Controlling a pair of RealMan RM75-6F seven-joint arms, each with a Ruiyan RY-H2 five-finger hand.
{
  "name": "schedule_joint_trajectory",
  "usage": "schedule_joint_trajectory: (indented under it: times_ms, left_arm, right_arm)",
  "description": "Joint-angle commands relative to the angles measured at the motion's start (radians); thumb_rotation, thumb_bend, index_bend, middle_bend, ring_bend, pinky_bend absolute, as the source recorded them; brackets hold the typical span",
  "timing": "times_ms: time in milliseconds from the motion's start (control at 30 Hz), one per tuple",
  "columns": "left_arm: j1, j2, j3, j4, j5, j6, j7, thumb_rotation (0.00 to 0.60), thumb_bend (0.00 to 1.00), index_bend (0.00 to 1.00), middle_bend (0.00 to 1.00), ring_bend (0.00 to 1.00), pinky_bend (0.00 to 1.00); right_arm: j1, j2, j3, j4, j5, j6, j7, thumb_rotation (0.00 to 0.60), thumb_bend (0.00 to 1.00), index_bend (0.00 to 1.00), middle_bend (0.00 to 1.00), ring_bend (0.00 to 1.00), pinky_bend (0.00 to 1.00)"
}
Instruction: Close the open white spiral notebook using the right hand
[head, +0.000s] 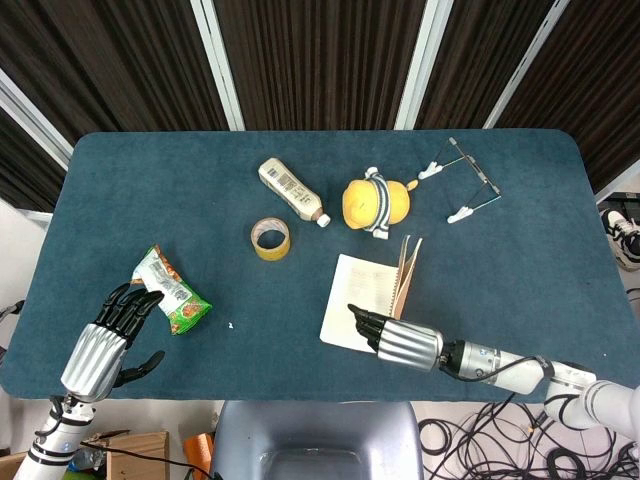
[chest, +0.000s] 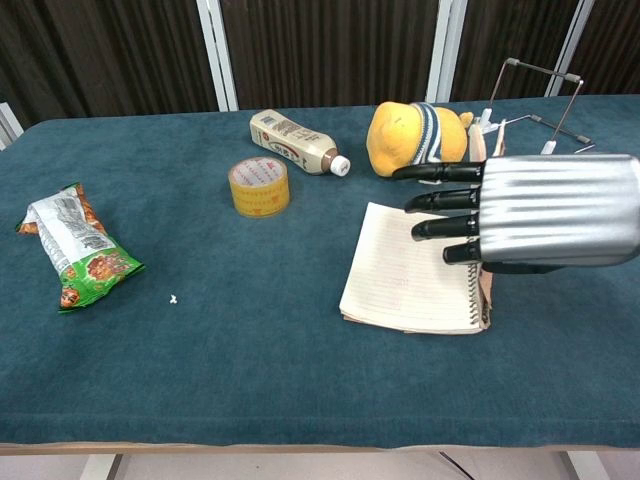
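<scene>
White spiral notebook lying near the front right of the table, just in front of the yellow plush toy, with its spiral binding running roughly front to back. The right-hand leaf and cover stand nearly on edge above the binding, while the left-hand page lies flat on the cloth, so the book is about half closed. The right hand is by far the nearer one, set over the front edge of the notebook with its fingers straight, apart and pointing leftward across the flat page; they grip nothing, and whether the back of the hand touches the raised leaf cannot be told. The flat page therefore lies ahead of and below the fingers, and the raised leaf probably needs to fall leftward onto it. The left hand hangs well apart at the front left, fingers loosely spread, tips just beside a green snack packet. Pages are pale and ruled; the wire coil shows along the right margin.
</scene>
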Motion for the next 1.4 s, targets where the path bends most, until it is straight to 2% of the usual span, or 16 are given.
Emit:
schedule_joint_trajectory:
  times_ms: [33,100,167,233,300,467,567,700,800,967,1067,1200,1400]
  left_arm:
    - [0.0,0.0,0.001,0.001,-0.002,-0.003,-0.001,0.6,0.24,0.12,0.16,0.12,0.09]
    - [0.001,0.002,0.0,0.001,-0.004,-0.004,-0.002,0.6,0.24,0.12,0.16,0.12,0.09]
    - [0.003,0.001,0.0,0.003,-0.006,0.0,-0.006,0.6,0.24,0.12,0.16,0.12,0.09]
    - [0.006,-0.001,0.001,0.007,-0.009,0.003,-0.011,0.6,0.24,0.12,0.16,0.12,0.09]
    - [0.007,-0.002,0.001,0.011,-0.014,0.0,-0.016,0.6,0.24,0.12,0.16,0.12,0.09]
    - [0.005,-0.004,0.0,0.015,-0.011,0.0,-0.023,0.6,0.24,0.12,0.16,0.12,0.09]
    - [0.005,-0.002,0.0,0.016,-0.01,0.0,-0.021,0.6,0.24,0.12,0.16,0.12,0.09]
    - [0.007,0.003,-0.004,0.017,-0.016,0.003,-0.023,0.6,0.24,0.12,0.16,0.12,0.09]
    - [0.009,0.002,-0.005,0.022,-0.021,0.003,-0.026,0.6,0.24,0.12,0.16,0.12,0.09]
    - [0.013,-0.003,-0.003,0.028,-0.025,0.004,-0.027,0.6,0.24,0.12,0.16,0.12,0.09]
    - [0.014,-0.004,-0.004,0.029,-0.028,0.004,-0.029,0.6,0.24,0.12,0.16,0.12,0.09]
    - [0.011,-0.004,-0.004,0.027,-0.028,-0.003,-0.024,0.6,0.24,0.12,0.16,0.12,0.09]
    - [0.009,-0.005,-0.005,0.019,-0.025,-0.008,-0.015,0.6,0.24,0.12,0.16,0.12,0.09]
  right_arm:
    - [0.049,-0.062,-0.008,0.084,-0.043,0.002,0.079,0.6,0.4,0.69,0.28,0.12,0.0]
    - [0.064,-0.092,-0.009,0.124,-0.051,0.012,0.112,0.6,0.39,0.64,0.28,0.07,0.0]
    - [0.069,-0.124,-0.006,0.16,-0.049,0.03,0.139,0.6,0.33,0.59,0.26,0.01,0.0]
    - [0.069,-0.154,-0.005,0.197,-0.049,0.062,0.16,0.6,0.25,0.5,0.22,0.0,0.0]
    - [0.07,-0.178,-0.007,0.232,-0.049,0.084,0.186,0.6,0.19,0.38,0.15,0.0,0.0]
    - [0.069,-0.225,0.007,0.28,-0.022,0.12,0.219,0.6,0.15,0.1,0.01,0.0,0.0]
    - [0.06,-0.24,0.025,0.294,0.001,0.16,0.225,0.6,0.15,0.01,0.0,0.0,0.0]
    - [0.018,-0.215,0.055,0.26,0.067,0.194,0.211,0.6,0.15,0.04,0.0,0.0,0.0]
    - [-0.034,-0.179,0.075,0.201,0.14,0.214,0.221,0.6,0.16,0.12,0.02,0.01,0.01]
    - [-0.13,-0.121,0.081,0.1,0.242,0.246,0.261,0.6,0.35,0.18,0.17,0.17,0.2]
    - [-0.186,-0.099,0.073,0.059,0.289,0.258,0.281,0.6,0.43,0.19,0.23,0.28,0.29]
    - [-0.226,-0.072,0.052,-0.011,0.36,0.179,0.311,0.6,0.45,0.16,0.28,0.3,0.34]
    - [-0.202,-0.06,0.052,-0.089,0.456,-0.028,0.329,0.6,0.45,0.06,0.25,0.21,0.28]
